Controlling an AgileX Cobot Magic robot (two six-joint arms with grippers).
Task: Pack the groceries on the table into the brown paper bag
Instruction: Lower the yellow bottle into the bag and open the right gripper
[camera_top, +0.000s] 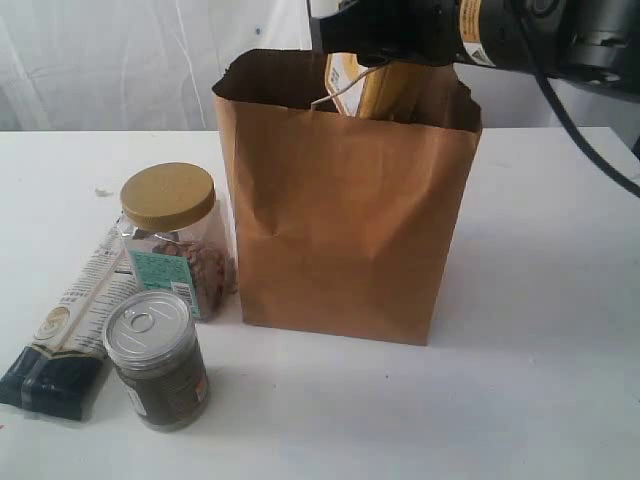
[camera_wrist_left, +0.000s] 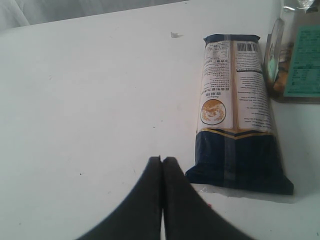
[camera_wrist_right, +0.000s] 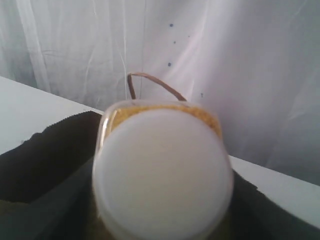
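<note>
At 12 o'clock over the tall brown kraft paper bag (camera_top: 340, 230), the right gripper (camera_top: 385, 55) carries the white-capped yellow bottle (camera_wrist_right: 162, 172) cap-up, partly below the rim. It is likely kept vertical to clear the creased walls; jaws hidden, but they look clamped on it. The left gripper (camera_wrist_left: 161, 161) is pressed together, empty, low over the white table (camera_top: 540, 300) just beside the long white-and-navy packet (camera_wrist_left: 235, 110), seemingly parked clear. Unpacked at the bag's 8–9 o'clock: tan-lidded clear jar (camera_top: 170, 235), silver-lidded dark jar (camera_top: 157, 360).

bottle (camera_top: 388, 95) in bag (camera_top: 345, 230) mouth | wide jar (camera_top: 175, 240) left of bag | small jar (camera_top: 157, 360) before it | packet (camera_top: 70, 330) leftmost
</note>
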